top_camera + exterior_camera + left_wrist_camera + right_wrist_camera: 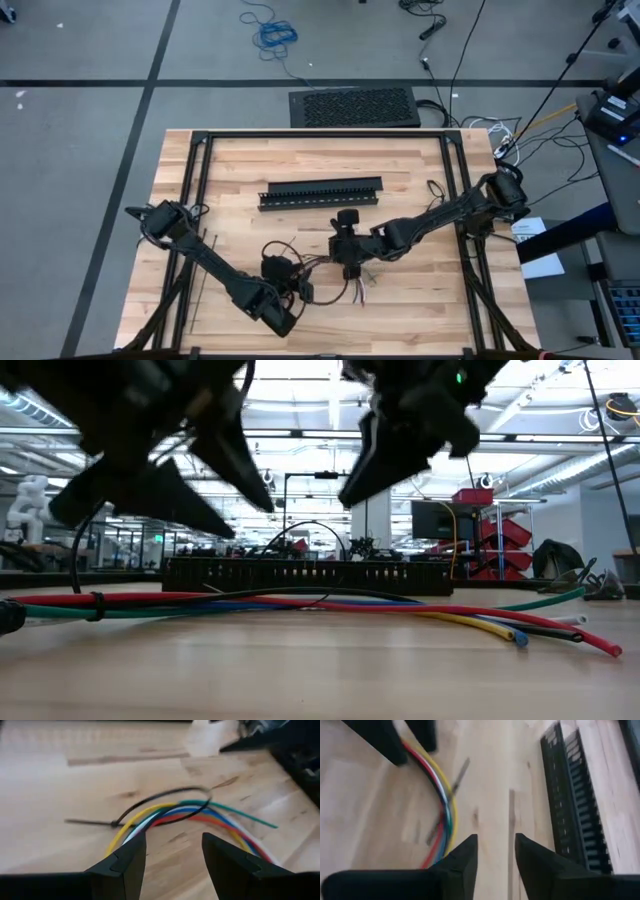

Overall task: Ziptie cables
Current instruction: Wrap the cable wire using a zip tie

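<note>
Now the cables [192,815] lie flat on the wooden surface [420,170], toward its near edge and about midway along it, their coloured ends fanned out loose. A ziptie [150,807] is looped around them with its tail sticking out sideways; the loop looks slack to me, so I judge the strap is threaded but not yet pulled tight. In the low view another dark band [97,605] wraps the bundle farther along.

My left hand [172,862] hovers just over the cables beside the loop, jaws parted and holding nothing, placed, I think, to pin the wires or take the tail. My right hand [495,857] hangs just beside the bundle on its other side, jaws also parted and empty, pointed along the surface with the wires curving past it. Both sit close so either can reach the strap.

Farther back, toward the far edge, the slotted channel [320,192] lies apart from all this, untouched.
</note>
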You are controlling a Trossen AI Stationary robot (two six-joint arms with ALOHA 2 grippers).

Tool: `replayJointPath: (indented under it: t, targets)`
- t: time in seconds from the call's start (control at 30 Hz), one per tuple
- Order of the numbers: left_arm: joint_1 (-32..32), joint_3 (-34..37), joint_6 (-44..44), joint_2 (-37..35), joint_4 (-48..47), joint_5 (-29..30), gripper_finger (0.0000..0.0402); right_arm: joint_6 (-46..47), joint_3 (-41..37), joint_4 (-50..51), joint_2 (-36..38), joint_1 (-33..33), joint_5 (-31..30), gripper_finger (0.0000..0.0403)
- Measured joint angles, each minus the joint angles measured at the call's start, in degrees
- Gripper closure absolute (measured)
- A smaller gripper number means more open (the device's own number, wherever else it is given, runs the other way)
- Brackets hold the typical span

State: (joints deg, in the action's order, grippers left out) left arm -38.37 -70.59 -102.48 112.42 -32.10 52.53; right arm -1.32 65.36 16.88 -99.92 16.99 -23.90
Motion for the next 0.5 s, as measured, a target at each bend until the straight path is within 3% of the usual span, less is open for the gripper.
replayJointPath:
  t: [0.17, 0.3, 0.5]
  targets:
    - [0.18, 0.04, -10.04, 2.75, -3.35, -0.58, 0.0217, 1.34, -3.28, 0.03, 0.1, -1.71, 0.24, 0.0327]
    - [0.66, 0.09, -19.29, 3.26, -10.59, -0.7, 0.0217, 1.9, -5.26, -0.57, 1.09, -1.68, 0.55, 0.0331]
    - [3.54, 0.09, -19.71, 3.24, -10.59, -3.0, 0.0217, 0.88, -7.51, -2.55, 4.47, -1.66, 3.2, 0.0323]
